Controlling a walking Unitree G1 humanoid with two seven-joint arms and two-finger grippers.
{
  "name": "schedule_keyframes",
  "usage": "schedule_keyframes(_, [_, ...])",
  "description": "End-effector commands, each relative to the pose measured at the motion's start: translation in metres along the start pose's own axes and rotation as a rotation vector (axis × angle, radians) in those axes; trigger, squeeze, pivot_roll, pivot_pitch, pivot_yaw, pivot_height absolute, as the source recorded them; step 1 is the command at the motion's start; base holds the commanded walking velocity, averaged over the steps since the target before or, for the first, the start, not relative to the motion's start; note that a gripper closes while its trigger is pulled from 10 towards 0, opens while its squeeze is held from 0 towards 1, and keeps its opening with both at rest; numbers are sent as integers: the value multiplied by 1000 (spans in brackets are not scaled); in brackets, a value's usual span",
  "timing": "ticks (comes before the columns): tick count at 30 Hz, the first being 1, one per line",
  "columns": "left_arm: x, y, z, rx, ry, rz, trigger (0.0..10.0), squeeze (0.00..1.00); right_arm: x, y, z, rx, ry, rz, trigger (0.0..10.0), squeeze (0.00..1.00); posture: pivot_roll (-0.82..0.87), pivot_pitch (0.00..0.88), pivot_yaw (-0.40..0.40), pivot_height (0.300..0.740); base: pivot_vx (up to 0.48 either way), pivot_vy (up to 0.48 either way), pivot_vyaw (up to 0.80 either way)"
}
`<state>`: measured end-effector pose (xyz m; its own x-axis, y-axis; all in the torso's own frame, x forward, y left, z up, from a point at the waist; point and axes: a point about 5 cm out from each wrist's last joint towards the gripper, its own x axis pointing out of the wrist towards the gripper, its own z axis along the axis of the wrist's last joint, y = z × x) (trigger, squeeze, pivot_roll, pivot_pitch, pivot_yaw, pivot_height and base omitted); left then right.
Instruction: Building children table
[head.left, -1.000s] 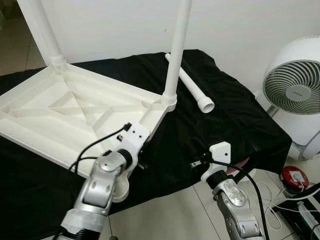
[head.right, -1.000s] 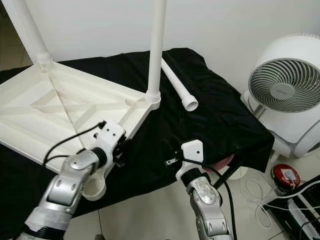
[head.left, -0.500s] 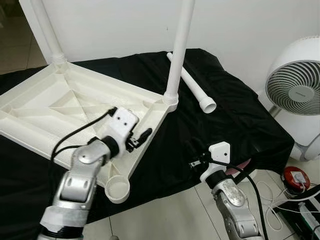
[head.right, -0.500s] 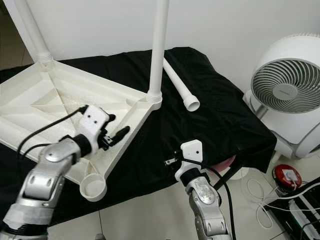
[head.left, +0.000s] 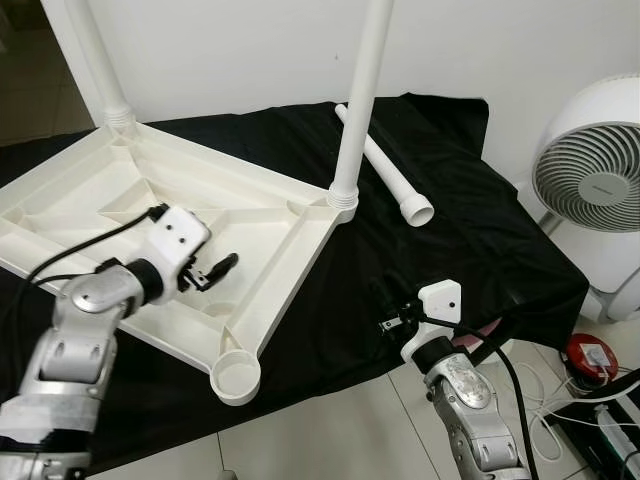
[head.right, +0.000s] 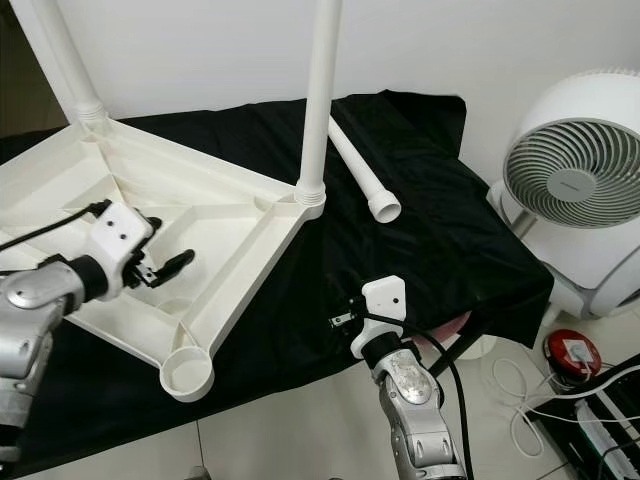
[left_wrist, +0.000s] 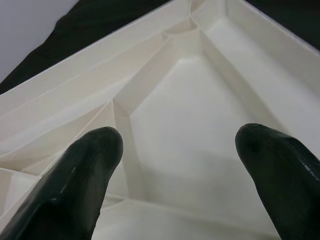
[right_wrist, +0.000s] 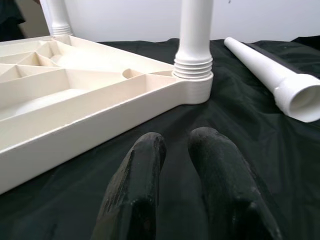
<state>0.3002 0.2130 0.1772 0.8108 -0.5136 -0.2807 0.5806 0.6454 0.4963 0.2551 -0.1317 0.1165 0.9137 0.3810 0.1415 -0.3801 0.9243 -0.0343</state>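
A white children's table top (head.left: 110, 205) lies upside down on a black cloth (head.left: 480, 240). Two white legs stand screwed in: one at the far left corner (head.left: 95, 60), one at the right corner (head.left: 360, 100). A third, loose leg (head.left: 385, 170) lies on the cloth behind it. The near corner socket (head.left: 235, 378) is empty. My left gripper (head.left: 218, 268) hovers open over the ribbed underside; its fingertips (left_wrist: 95, 150) stand wide apart with nothing between them. My right gripper (right_wrist: 175, 150) sits low over the cloth near the front edge, shut and empty, pointing toward the right corner leg (right_wrist: 195, 40).
A white floor fan (head.left: 590, 180) stands to the right of the covered surface. On the tiled floor at the lower right lie a red object (head.left: 590, 355) and cables (head.left: 600, 410). A white wall runs behind.
My left gripper has swung left and up from the table top's near edge to over its ribbed underside. The right arm has stayed put.
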Motion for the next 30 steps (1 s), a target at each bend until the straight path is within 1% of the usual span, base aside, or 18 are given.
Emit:
schedule_keyframes(1, [-4, 1, -8, 22, 34, -67, 10000, 0, -1, -2, -2, -6, 9, 1, 10000, 0, -21, 33, -38, 740, 0, 0, 0])
schedule_keyframes(3, [-15, 6, -17, 57, 93, -176, 10000, 0, 0, -4, -1, -14, 9, 1, 10000, 0, -20, 34, -38, 740, 0, 0, 0])
schedule_keyframes(4, [-18, 8, -18, 47, 105, -209, 10000, 0, -1, -4, -2, -15, 9, 1, 10000, 0, -20, 33, -38, 740, 0, 0, 0])
schedule_keyframes(5, [-18, 8, -18, 47, 105, -209, 10000, 0, -1, -4, -2, -15, 9, 1, 10000, 0, -20, 33, -38, 740, 0, 0, 0])
schedule_keyframes(7, [-21, 11, -18, 48, 117, -249, 10000, 0, -1, -3, -2, -15, 10, 1, 10000, 0, -23, 33, -35, 740, 0, 0, 0])
schedule_keyframes(8, [-21, 11, -18, 48, 117, -249, 10000, 0, -1, -3, -2, -15, 10, 1, 10000, 0, -23, 33, -35, 740, 0, 0, 0])
schedule_keyframes(10, [-27, 15, -18, 41, 131, -295, 10000, 0, 0, -3, -2, -16, 10, 1, 10000, 0, -22, 34, -33, 740, 0, 0, 0])
schedule_keyframes(11, [-27, 15, -18, 41, 131, -295, 10000, 0, 0, -3, -2, -16, 10, 1, 10000, 0, -22, 34, -33, 740, 0, 0, 0])
schedule_keyframes(12, [-31, 17, -17, 35, 131, -331, 10000, 0, 0, -3, -2, -17, 10, -1, 10000, 0, -21, 33, -31, 740, 0, 0, 0])
schedule_keyframes(14, [-32, 17, -17, 38, 131, -347, 10000, 0, 0, -3, -2, -17, 9, -2, 10000, 0, -20, 34, -31, 740, 0, 0, 0])
schedule_keyframes(15, [-33, 17, -18, 36, 140, -380, 10000, 0, 0, -3, -3, -18, 9, -1, 10000, 0, -20, 32, -30, 740, 0, 0, 0])
schedule_keyframes(22, [-35, 17, -22, 55, 158, -415, 10000, 0, 0, -3, -3, -17, 10, 1, 10000, 0, -19, 30, -29, 740, 0, 0, 0])
schedule_keyframes(25, [-33, 13, -25, 76, 171, -435, 10000, 0, -1, -3, -3, -20, 9, 4, 10000, 0, -20, 29, -27, 740, 0, 0, 0])
schedule_keyframes(28, [-33, 13, -25, 76, 171, -435, 10000, 0, -1, -3, -3, -20, 9, 4, 10000, 0, -20, 29, -27, 740, 0, 0, 0])
schedule_keyframes(29, [-26, 9, -28, 92, 177, -440, 10000, 0, -1, -2, -3, -21, 9, 6, 10000, 0, -26, 28, -27, 740, 0, 0, 0])
schedule_keyframes(30, [-26, 9, -28, 92, 177, -440, 10000, 0, -1, -2, -3, -21, 9, 6, 10000, 0, -26, 28, -27, 740, 0, 0, 0])
